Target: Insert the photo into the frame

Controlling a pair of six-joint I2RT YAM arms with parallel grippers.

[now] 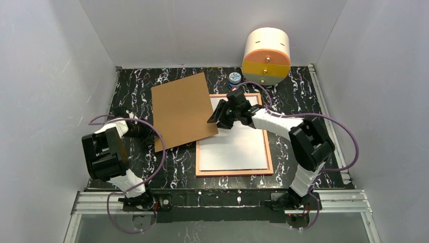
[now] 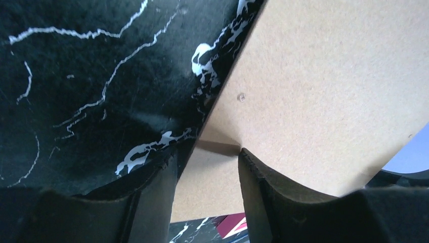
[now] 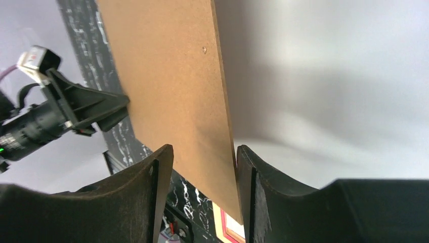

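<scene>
left arm (image 1: 105,152) folded, forearm reaching right | left hand (image 1: 145,132) low, open around backing board (image 1: 182,109) left edge | right arm (image 1: 309,142) bent, forearm stretched left | right hand (image 1: 216,120) closing on board's right edge

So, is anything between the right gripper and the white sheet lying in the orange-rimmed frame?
Yes. The brown cardboard board sits at the right gripper and covers the far-left corner of the tan-orange rectangular frame; the rest of the white paper photo lies bare.

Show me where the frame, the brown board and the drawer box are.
frame (image 1: 232,172): top view, its near rim.
brown board (image 1: 182,111): top view, middle of its face.
drawer box (image 1: 266,67): top view, its front.
</scene>
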